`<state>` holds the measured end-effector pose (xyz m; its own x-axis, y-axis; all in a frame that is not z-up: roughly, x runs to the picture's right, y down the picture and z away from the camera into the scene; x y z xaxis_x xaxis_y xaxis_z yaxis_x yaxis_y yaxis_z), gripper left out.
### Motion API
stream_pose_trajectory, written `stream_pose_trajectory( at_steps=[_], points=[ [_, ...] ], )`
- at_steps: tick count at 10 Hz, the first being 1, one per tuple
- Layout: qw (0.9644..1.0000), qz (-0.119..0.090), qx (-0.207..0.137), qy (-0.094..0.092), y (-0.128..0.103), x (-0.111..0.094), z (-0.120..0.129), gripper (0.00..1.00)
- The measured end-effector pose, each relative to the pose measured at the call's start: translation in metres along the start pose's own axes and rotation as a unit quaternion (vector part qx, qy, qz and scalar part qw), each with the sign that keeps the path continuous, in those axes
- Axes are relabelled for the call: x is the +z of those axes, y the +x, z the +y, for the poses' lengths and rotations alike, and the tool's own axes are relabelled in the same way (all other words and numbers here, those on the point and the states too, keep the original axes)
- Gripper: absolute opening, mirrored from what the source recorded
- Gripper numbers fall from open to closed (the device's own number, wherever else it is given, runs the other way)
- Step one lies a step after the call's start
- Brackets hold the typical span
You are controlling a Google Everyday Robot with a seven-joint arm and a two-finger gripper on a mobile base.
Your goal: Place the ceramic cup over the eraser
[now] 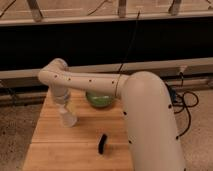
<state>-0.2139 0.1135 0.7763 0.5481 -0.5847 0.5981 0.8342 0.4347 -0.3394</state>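
Now gripper (65, 111) is open at top of ceramic cup (69, 120) w/ green bowl (100, 101) beside, eraser (103, 143) apart.

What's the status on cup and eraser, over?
Gripper at top of ceramic cup. Eraser uncovered, lying apart from cup. Green bowl behind, not between them.

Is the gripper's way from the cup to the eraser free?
Probably yes. The gripper is down at the ceramic cup; only bare table lies between it and the eraser, and the green bowl sits farther back, off that line.
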Motion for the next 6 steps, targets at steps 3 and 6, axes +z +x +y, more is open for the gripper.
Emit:
stream_pose_trajectory(
  at_steps=[3,6],
  points=[
    [0.9999,0.006,-0.011,0.004,0.003,0.01,0.002,0.8],
    [0.9995,0.019,-0.025,-0.002,0.003,0.02,0.0,0.8]
  ],
)
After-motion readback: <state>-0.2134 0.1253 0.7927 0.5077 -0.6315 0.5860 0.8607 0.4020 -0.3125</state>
